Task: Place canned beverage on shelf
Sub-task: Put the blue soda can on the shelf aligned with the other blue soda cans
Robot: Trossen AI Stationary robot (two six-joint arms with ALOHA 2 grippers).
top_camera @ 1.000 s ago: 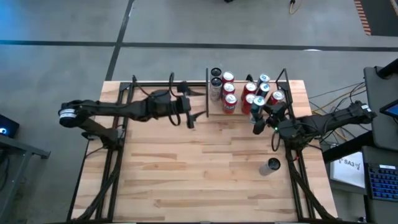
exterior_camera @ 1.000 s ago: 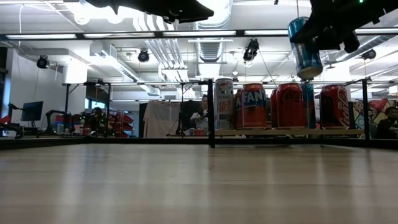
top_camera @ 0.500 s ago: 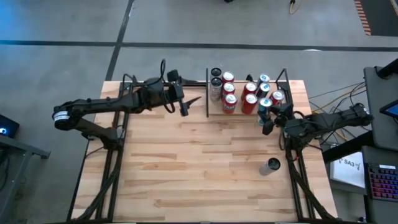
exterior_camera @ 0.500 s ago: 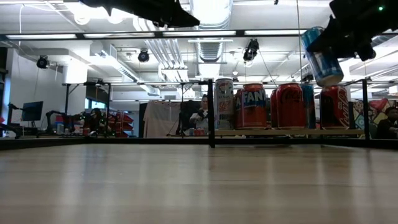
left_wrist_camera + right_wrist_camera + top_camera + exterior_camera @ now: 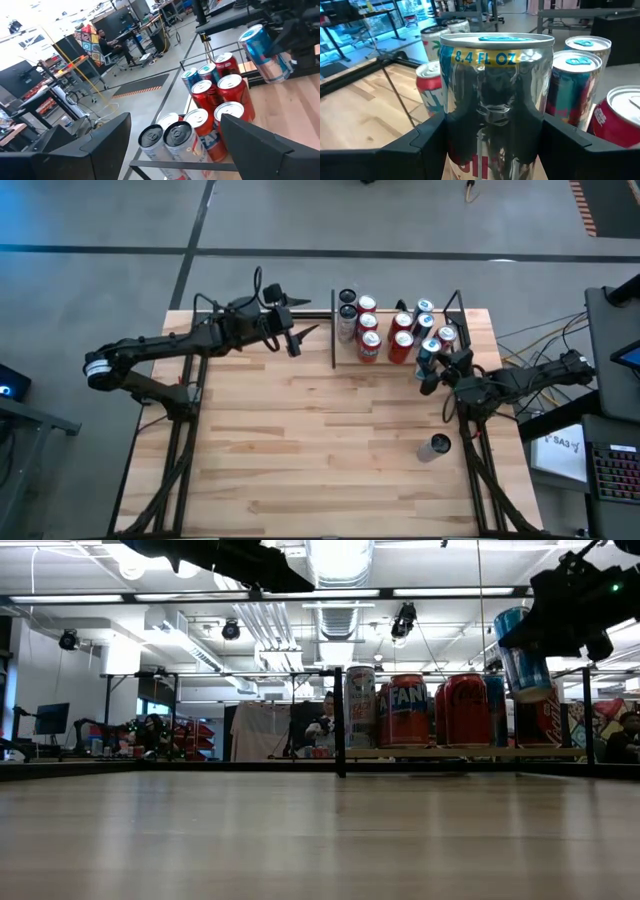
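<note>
My right hand (image 5: 432,370) is clamped on a slim blue-and-silver can (image 5: 523,650), marked 8.4 fl oz on its rim. Over the last second I have carried that can from in front of the shelf toward its right front corner, and it now hangs tilted, above the board and clear of it, just beside the nearest red can (image 5: 540,710). Judgement: the delivery is close, but the can is not yet set down and needs righting first.

My left hand (image 5: 290,332) has drawn back toward the desk's far left edge; its fingers stand apart with nothing between them.

The shelf (image 5: 452,310) already carries about ten cans, red, blue and silver, packed in two clusters. One more can (image 5: 437,445) stands alone on the desk (image 5: 300,450) near the right edge.

Not determinable: whether a free slot remains at that corner, since my arm covers it from above and the held can fills my right wrist view. The shelf's left bay is not masked by my left arm.
</note>
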